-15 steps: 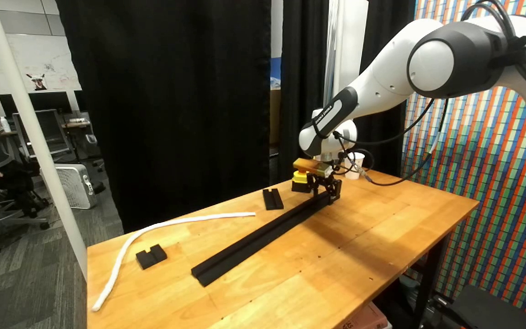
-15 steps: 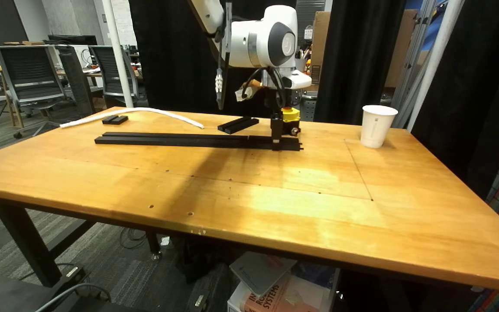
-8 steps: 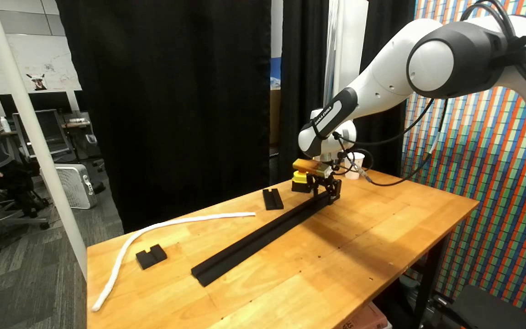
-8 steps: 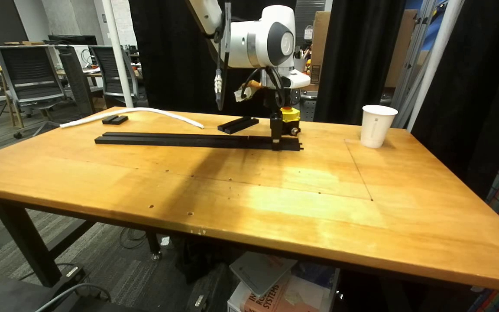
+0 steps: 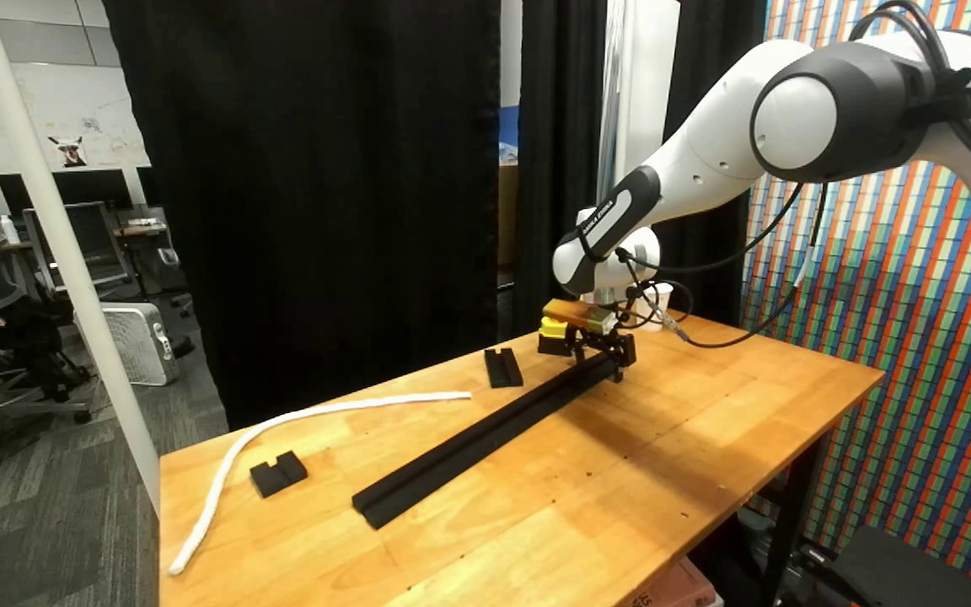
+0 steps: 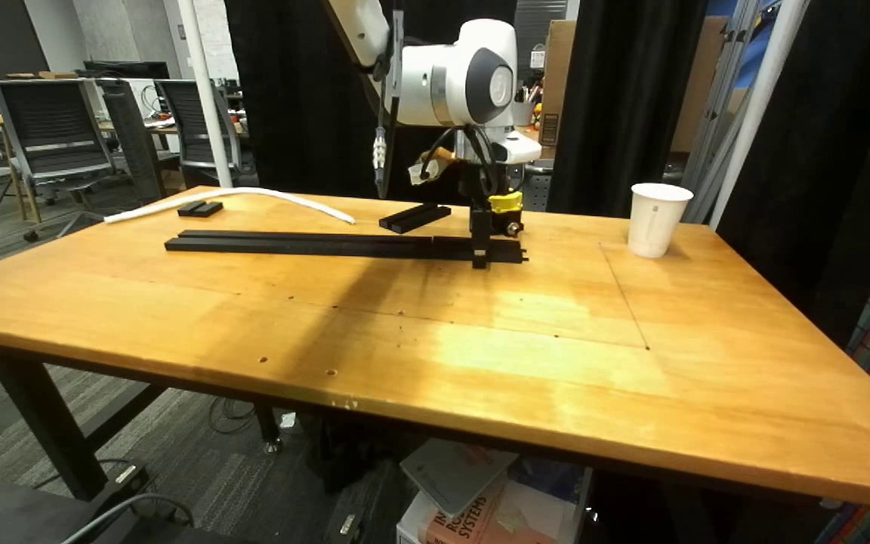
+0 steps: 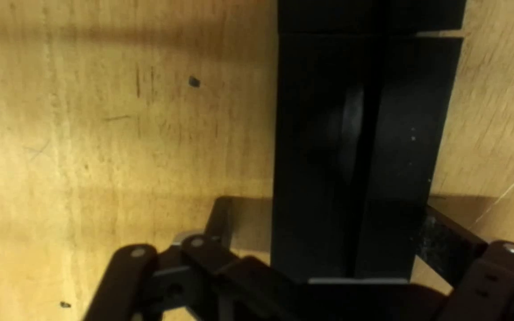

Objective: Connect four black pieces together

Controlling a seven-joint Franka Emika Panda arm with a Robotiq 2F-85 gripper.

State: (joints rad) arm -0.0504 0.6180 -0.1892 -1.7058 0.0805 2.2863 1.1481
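Note:
The black pieces lie end to end as one long grooved strip (image 5: 485, 438), flat on the table in both exterior views. Across the wrist view runs a seam between the end piece (image 7: 319, 116) and the neighbouring piece (image 7: 333, 15); a narrow gap shows at its right side. My gripper (image 7: 327, 218) is open over the end piece, one finger on each side. Table shows between the left finger (image 7: 217, 223) and the bar; whether the right finger (image 7: 449, 245) touches it, I cannot tell. Small tabs stick out of the strip's end (image 6: 510, 253) beyond the gripper.
Two chunky black blocks (image 5: 279, 474) and a white cable (image 5: 325, 410) lie behind the strip. Close behind the gripper stands a yellow and black box (image 6: 507, 211). A white cup (image 6: 658, 219) is on the table past the strip's end.
The gripper's fingers have spread apart around the end piece, and the hand has sunk slightly. The strip, blocks and cable look unmoved.

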